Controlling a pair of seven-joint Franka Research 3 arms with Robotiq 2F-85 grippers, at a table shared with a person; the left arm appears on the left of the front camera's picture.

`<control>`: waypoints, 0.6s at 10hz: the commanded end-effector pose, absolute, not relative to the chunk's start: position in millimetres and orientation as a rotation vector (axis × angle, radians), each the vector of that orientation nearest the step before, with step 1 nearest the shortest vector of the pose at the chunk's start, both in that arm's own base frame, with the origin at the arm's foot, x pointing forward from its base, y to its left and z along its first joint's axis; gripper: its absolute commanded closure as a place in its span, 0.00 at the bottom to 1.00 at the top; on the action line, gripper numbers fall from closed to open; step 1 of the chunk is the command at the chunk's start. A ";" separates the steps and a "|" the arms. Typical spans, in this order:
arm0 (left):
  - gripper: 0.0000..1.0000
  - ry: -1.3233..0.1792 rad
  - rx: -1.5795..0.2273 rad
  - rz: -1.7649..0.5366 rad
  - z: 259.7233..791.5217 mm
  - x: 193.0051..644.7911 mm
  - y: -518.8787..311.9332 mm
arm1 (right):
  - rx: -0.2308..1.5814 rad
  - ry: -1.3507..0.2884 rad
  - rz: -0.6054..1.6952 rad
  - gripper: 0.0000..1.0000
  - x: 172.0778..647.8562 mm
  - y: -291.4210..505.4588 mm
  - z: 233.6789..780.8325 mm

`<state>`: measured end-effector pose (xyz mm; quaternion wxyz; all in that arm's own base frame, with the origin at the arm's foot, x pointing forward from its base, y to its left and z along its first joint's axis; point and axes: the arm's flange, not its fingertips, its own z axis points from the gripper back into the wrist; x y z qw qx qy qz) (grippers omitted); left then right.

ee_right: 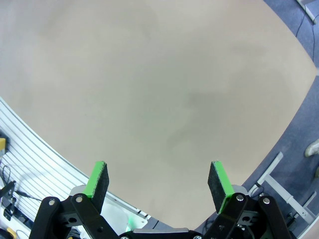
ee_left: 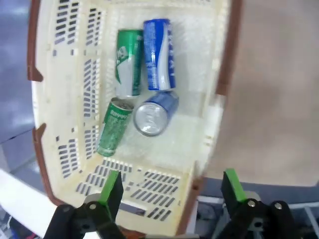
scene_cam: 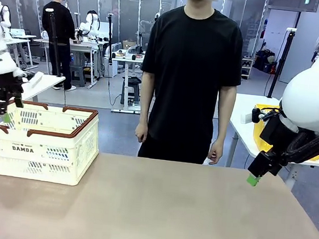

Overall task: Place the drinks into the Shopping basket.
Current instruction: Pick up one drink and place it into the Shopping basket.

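Apparently done | four drinks (ee_left: 144,94) lie in Shopping basket (ee_left: 62,89) | left gripper (ee_left: 169,191), right gripper (ee_right: 158,180) spread, empty | you retract.

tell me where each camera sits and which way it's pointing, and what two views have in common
Front view: sits between the arms, looks across the table at a standing person; left gripper over the basket, right gripper at the right edge.
Left wrist view: looks down into the basket at four cans, two green and two blue; its open left gripper at the bottom.
Right wrist view: looks down at bare table; open right gripper at the bottom.
Shared: front and left wrist views both show the basket.
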<state>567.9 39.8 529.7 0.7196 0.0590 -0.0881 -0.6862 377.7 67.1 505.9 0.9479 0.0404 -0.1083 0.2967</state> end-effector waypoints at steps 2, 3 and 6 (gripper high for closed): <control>0.00 -0.215 0.047 -1.592 505.8 495.7 57.2 | 0.083 -0.221 0.606 0.00 376.9 66.7 505.6; 0.00 -0.165 0.014 -1.656 494.5 480.6 59.8 | 0.083 -0.221 0.606 0.00 376.9 66.7 505.6; 0.00 -0.067 0.023 -1.793 457.5 452.3 69.8 | 0.083 -0.221 0.606 0.00 376.9 66.7 505.6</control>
